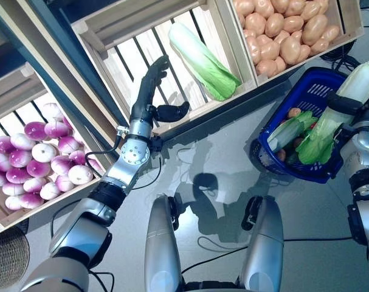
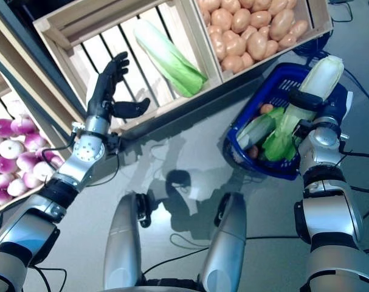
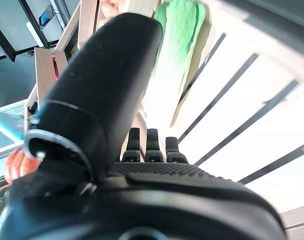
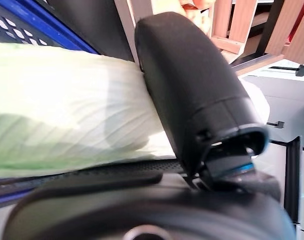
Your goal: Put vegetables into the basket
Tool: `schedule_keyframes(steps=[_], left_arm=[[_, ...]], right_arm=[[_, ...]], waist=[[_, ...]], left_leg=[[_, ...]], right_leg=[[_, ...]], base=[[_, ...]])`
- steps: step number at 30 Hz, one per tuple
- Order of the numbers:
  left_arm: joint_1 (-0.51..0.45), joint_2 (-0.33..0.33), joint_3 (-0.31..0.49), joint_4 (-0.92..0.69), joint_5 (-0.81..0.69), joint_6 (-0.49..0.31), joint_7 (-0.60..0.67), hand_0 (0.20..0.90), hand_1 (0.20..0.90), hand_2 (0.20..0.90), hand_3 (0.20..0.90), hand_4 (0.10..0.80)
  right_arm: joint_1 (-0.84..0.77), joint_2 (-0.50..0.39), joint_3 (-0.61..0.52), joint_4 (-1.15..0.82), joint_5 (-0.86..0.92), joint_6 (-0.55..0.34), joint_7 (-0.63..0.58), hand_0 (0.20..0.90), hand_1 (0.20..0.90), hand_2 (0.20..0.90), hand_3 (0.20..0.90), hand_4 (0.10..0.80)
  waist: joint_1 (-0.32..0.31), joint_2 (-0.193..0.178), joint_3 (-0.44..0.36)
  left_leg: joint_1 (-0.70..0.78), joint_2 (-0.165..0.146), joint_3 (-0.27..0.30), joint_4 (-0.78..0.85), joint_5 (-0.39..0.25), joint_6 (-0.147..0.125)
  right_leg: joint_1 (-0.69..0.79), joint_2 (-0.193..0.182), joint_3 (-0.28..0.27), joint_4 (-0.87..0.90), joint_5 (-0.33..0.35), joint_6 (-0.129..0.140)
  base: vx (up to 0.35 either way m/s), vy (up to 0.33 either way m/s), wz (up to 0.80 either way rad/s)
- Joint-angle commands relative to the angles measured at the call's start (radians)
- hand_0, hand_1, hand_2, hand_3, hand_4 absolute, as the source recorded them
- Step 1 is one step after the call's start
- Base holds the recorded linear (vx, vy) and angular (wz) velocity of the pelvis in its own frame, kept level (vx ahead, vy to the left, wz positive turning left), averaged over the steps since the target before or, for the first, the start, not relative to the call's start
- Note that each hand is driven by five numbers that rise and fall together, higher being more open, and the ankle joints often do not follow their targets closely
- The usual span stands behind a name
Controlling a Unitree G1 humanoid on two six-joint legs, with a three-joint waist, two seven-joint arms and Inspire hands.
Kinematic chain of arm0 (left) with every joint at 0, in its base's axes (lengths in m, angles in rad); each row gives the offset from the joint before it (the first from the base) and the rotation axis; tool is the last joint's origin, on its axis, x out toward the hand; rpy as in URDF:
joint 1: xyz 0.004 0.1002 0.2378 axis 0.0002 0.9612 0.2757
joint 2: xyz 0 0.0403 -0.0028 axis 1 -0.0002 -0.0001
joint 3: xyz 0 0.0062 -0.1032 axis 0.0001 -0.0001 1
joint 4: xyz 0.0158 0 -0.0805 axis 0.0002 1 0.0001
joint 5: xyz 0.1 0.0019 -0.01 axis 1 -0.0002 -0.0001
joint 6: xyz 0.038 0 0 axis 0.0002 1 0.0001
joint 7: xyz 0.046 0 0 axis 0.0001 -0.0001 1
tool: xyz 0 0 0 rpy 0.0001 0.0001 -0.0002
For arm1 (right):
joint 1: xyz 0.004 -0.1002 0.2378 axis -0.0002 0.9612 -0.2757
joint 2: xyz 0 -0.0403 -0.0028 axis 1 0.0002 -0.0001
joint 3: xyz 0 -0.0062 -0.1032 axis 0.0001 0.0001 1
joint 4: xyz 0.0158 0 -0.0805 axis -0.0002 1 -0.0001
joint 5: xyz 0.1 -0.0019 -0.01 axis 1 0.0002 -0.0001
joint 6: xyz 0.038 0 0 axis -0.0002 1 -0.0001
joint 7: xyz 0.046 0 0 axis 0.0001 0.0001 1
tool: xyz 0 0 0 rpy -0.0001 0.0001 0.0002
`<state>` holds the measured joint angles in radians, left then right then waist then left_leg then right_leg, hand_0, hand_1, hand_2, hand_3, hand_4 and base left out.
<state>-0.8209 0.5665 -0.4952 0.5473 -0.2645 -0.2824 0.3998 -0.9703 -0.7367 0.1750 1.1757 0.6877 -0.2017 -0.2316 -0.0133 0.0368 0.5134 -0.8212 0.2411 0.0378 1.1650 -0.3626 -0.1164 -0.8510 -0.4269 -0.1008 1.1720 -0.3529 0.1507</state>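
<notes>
My right hand (image 2: 309,103) is shut on a long white-and-green cabbage (image 1: 337,112) and holds it over the right side of the blue basket (image 1: 306,85), leafy end down toward the basket. In the right wrist view my thumb (image 4: 192,85) presses on the pale cabbage (image 4: 66,125). The basket holds another green-and-white cabbage (image 1: 290,129) and small round brownish vegetables. My left hand (image 1: 151,91) is open, fingers straight and thumb out, raised before the slatted wooden crate (image 1: 135,58). A cabbage (image 1: 202,59) lies in that crate, apart from the hand, to its right.
The wooden stand's crates run across the top and left, one with purple-white round vegetables (image 1: 32,158), one with tan ones (image 1: 287,30). The basket stands on the grey floor (image 1: 220,164) just below the stand's front edge.
</notes>
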Motion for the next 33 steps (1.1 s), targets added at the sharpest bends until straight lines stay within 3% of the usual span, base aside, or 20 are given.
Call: schedule_keyframes(steps=[1, 3, 4, 5, 11, 16, 21, 23, 28, 33], left_arm=[[-0.168, 0.078, 0.004, -0.084, 0.076, -0.132, 0.103, 0.9, 0.9, 0.9, 0.9, 0.8], [-0.202, 0.097, -0.006, -0.052, 0.091, -0.127, 0.112, 0.9, 0.9, 0.9, 0.9, 0.8], [-0.217, 0.103, -0.014, -0.036, 0.097, -0.127, 0.118, 0.9, 0.9, 0.9, 0.9, 0.8], [-0.229, 0.108, -0.017, -0.026, 0.105, -0.124, 0.122, 0.9, 0.9, 0.9, 0.9, 0.8], [-0.309, 0.145, -0.06, 0.059, 0.203, -0.112, 0.208, 0.9, 0.9, 0.9, 0.9, 0.8], [-0.374, 0.197, -0.125, 0.112, 0.369, -0.081, 0.298, 0.9, 0.9, 0.9, 0.9, 0.8], [-0.495, 0.266, -0.279, 0.199, 0.565, 0.027, 0.354, 0.9, 0.9, 0.9, 0.9, 0.8], [-0.583, 0.285, -0.39, 0.282, 0.656, 0.105, 0.337, 0.9, 0.9, 0.9, 0.9, 0.8], [-0.687, 0.274, -0.549, 0.415, 0.705, 0.215, 0.252, 0.9, 0.9, 0.9, 0.9, 0.8], [-0.73, 0.247, -0.627, 0.512, 0.722, 0.271, 0.18, 0.9, 0.9, 0.9, 0.9, 0.8]], right_arm=[[-0.12, -0.053, 0.014, 0.013, 0.076, -0.128, -0.007, 0.3, 0.3, 0.3, 0.3, 0.4], [-0.132, -0.046, 0.015, 0.027, 0.105, -0.112, 0.007, 0.3, 0.3, 0.3, 0.3, 0.4], [-0.136, -0.041, 0.017, 0.03, 0.104, -0.09, -0.002, 0.731, 0.731, 0.731, 0.731, 0.687], [-0.138, -0.037, 0.019, 0.035, 0.096, -0.073, -0.012, 0.9, 0.9, 0.9, 0.9, 0.8], [-0.171, -0.026, 0.048, 0.087, 0.134, 0.08, -0.005, 0.9, 0.9, 0.9, 0.9, 0.8], [-0.173, -0.019, 0.072, 0.116, 0.172, 0.141, 0.043, 0.9, 0.9, 0.9, 0.9, 0.8], [-0.176, -0.025, 0.098, 0.129, 0.191, 0.144, 0.099, 0.9, 0.9, 0.9, 0.9, 0.8], [-0.183, -0.028, 0.122, 0.13, 0.204, 0.142, 0.121, 0.9, 0.9, 0.9, 0.9, 0.8], [-0.199, -0.034, 0.155, 0.137, 0.229, 0.142, 0.163, 0.9, 0.9, 0.9, 0.9, 0.8], [-0.211, -0.025, 0.162, 0.128, 0.353, 0.12, 0.242, 0.9, 0.9, 0.9, 0.9, 0.8]], waist=[[-0.001, 0.019, -0.067], [-0.004, 0.019, -0.069], [-0.006, 0.019, -0.069], [-0.007, 0.019, -0.068], [-0.012, 0.013, -0.079], [-0.015, 0.007, -0.084], [-0.032, 0.003, -0.092], [-0.05, 0.001, -0.099], [-0.078, -0.003, -0.105], [-0.101, -0.007, -0.111]], left_leg=[[0.001, 0.013, 0.036, 0.036, -0.104, -0.012], [-0.03, 0.016, 0.028, 0.067, -0.111, -0.012], [-0.04, 0.017, 0.023, 0.077, -0.113, -0.013], [-0.047, 0.019, 0.02, 0.084, -0.114, -0.014], [-0.077, 0.028, 0.009, 0.104, -0.116, -0.012], [-0.074, 0.04, 0.004, 0.101, -0.111, -0.015], [-0.087, 0.063, 0.007, 0.115, -0.112, -0.014], [-0.092, 0.076, 0.012, 0.119, -0.111, -0.012], [-0.102, 0.1, 0.021, 0.131, -0.113, -0.013], [-0.107, 0.117, 0.028, 0.137, -0.116, -0.017]], right_leg=[[0.027, -0.001, -0.008, 0.026, -0.049, -0.042], [-0.004, -0.001, -0.001, 0.055, -0.056, -0.041], [-0.018, -0.002, 0.002, 0.07, -0.059, -0.04], [-0.025, -0.002, 0.005, 0.076, -0.061, -0.039], [-0.059, 0.004, 0.011, 0.099, -0.067, -0.037], [-0.058, 0.011, 0.018, 0.088, -0.059, -0.033], [-0.072, 0.015, 0.03, 0.094, -0.052, -0.022], [-0.076, 0.016, 0.038, 0.089, -0.044, -0.016], [-0.083, 0.016, 0.056, 0.083, -0.031, -0.005], [-0.087, 0.013, 0.073, 0.067, -0.015, 0.003]], base=[[0.0, 0.0, 0.0], [-0.024, -0.031, 0.04], [-0.014, -0.029, 0.05], [-0.002, -0.02, 0.06], [0.006, -0.011, -0.02], [0.02, 0.001, -0.03], [0.026, 0.049, -0.08], [0.019, 0.073, -0.13], [0.013, 0.072, -0.11], [0.015, 0.06, -0.07]])
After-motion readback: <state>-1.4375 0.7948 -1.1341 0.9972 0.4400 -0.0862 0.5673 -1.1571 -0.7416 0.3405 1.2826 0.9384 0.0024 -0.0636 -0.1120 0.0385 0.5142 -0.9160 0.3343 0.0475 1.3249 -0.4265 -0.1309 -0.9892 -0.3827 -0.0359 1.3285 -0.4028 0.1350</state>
